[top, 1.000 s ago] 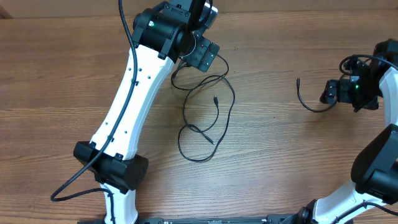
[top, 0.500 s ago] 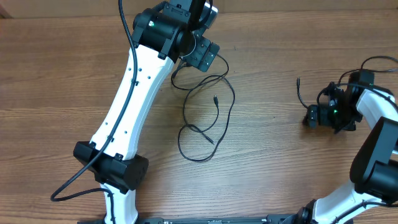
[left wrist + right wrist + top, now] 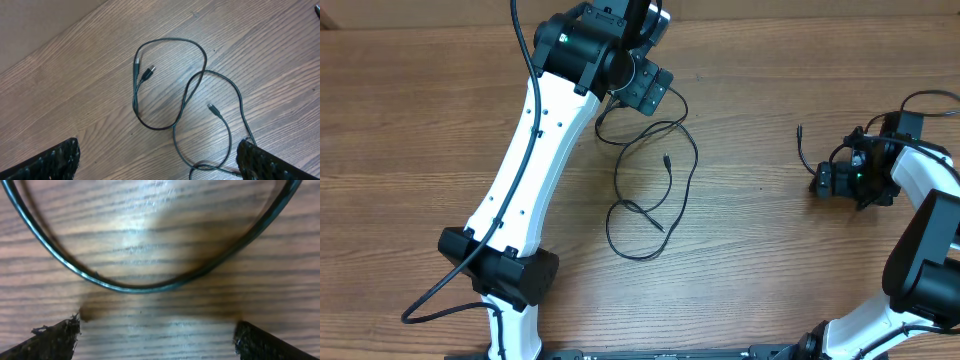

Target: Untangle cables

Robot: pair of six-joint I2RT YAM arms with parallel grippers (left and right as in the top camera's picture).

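The right claw (image 3: 821, 182), wide open and empty, has swung in from the right edge over the last second and dropped low over the short cable (image 3: 802, 150). Its wrist view shows the cord's bend lying just ahead of the spread fingers (image 3: 55, 342), not yet between them. I judge a pickup is being lined up, to draw this strand farther from the rest. That cable is a J: its long axis runs left-to-right, the tip points toward the far edge, and the hook curls right under the claw. The left claw (image 3: 658, 95), also wide and empty, has not moved. It hangs over the looped cables (image 3: 175, 39) near the middle of the worktop's (image 3: 420, 120) far edge.
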